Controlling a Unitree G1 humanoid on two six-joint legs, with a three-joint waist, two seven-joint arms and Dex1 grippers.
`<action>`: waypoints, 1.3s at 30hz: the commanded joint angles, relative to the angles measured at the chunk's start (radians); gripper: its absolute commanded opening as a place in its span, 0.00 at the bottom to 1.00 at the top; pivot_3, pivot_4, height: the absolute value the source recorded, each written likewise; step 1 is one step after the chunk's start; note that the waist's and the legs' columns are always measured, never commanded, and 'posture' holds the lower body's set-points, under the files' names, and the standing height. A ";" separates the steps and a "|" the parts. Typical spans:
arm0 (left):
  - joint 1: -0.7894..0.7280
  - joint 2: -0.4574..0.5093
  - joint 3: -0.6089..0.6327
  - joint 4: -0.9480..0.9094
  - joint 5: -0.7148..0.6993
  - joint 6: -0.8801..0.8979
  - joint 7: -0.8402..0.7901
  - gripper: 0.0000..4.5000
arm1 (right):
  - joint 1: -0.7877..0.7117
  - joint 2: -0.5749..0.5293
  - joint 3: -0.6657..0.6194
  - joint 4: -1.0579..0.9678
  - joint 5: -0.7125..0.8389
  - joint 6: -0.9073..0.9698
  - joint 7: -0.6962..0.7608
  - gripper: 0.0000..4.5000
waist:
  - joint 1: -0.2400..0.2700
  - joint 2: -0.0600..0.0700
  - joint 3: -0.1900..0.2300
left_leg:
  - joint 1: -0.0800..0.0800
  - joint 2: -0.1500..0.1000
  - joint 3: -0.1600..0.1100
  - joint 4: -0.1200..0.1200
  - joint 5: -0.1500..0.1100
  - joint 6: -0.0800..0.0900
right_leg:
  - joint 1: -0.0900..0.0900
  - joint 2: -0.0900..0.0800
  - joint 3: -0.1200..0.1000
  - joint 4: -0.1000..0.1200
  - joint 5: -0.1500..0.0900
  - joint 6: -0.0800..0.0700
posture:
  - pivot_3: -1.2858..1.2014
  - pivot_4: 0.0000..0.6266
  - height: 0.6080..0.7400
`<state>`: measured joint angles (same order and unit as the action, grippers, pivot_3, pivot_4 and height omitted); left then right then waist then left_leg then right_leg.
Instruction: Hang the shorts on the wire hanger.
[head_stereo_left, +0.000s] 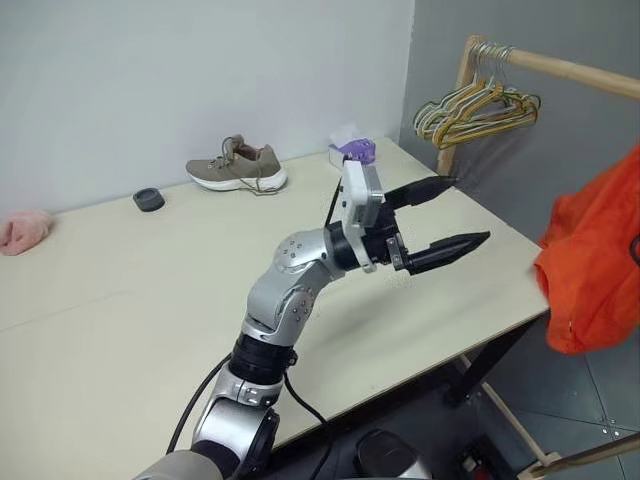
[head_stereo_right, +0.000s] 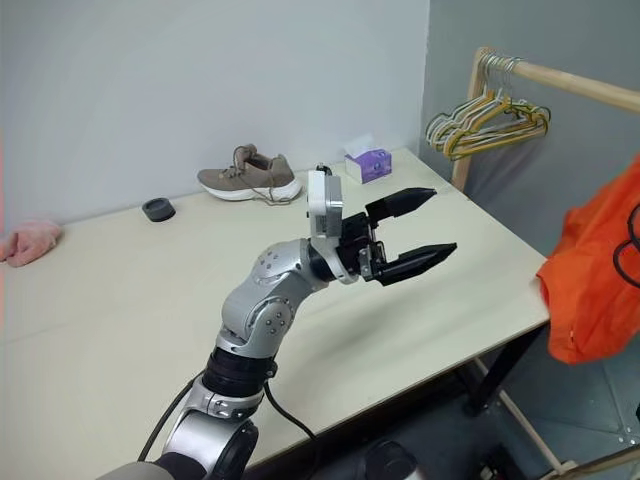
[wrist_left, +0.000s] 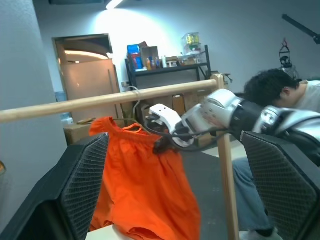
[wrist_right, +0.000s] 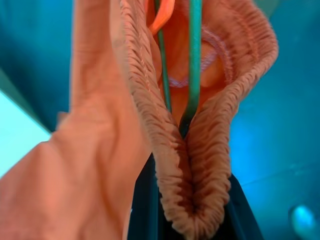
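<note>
Head views: the left gripper (head_stereo_left: 448, 213) is held spread and empty above the table (head_stereo_left: 120, 300), while the shorts (head_stereo_left: 598, 262) hang off its right edge. Left wrist view: the shorts are gripped by the right gripper (wrist_left: 161, 145) beneath a wooden rail (wrist_left: 100, 101). Right wrist view: waistband and wire hanger (wrist_right: 194, 65) are pinched together.

On the table (head_stereo_left: 120, 300), a shoe (head_stereo_left: 238, 167) sits at the far edge, a small puck (head_stereo_left: 149, 199) to its left and a cloth (head_stereo_left: 24, 231) further left. A tissue box (head_stereo_right: 368, 163) is right of the shoe. Beyond the table's right end stands a rack (head_stereo_left: 560, 68) with bunched hangers (head_stereo_left: 478, 108); the shorts (head_stereo_left: 595, 265) hang nearer, off the table's right edge.
</note>
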<state>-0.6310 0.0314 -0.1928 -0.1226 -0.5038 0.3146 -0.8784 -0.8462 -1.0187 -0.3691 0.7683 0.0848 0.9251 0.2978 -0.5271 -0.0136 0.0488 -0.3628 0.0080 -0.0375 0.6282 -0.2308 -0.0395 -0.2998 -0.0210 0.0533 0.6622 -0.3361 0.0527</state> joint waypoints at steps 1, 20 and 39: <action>0.007 0.005 -0.013 -0.049 0.002 -0.019 0.002 1.00 | -0.056 -0.022 0.000 0.027 0.018 0.035 0.010 0.00 | 0.001 0.000 0.000 | 0.000 0.000 0.000 0.000 0.000 0.000 | 0.000 0.000 0.000 -0.001 0.000 0.000 | 0.33 0.00 1.00; 0.023 0.004 -0.038 -0.050 -0.004 -0.019 -0.001 1.00 | 0.021 0.096 -0.322 -0.470 0.141 0.306 -0.166 0.80 | 0.001 0.000 0.000 | 0.000 0.001 0.011 0.001 -0.005 0.005 | -0.002 0.000 0.017 -0.004 0.002 0.004 | 0.32 0.00 1.00; 0.033 0.028 -0.014 -0.034 0.044 -0.043 0.041 1.00 | 0.207 0.244 -0.028 -0.970 0.137 -0.199 -0.055 1.00 | 0.000 -0.001 0.000 | 0.000 0.001 0.012 0.001 -0.006 0.007 | -0.003 0.000 0.018 -0.005 0.002 0.005 | 0.33 0.00 1.00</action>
<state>-0.5958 0.0539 -0.2300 -0.1480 -0.4755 0.2953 -0.8600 -0.6504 -0.7894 -0.4401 -0.1353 0.2004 0.7844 0.1987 -0.5266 -0.0145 0.0491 -0.3630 0.0094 -0.0257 0.6288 -0.2363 -0.0328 -0.3026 -0.0206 0.0718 0.6568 -0.3339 0.0574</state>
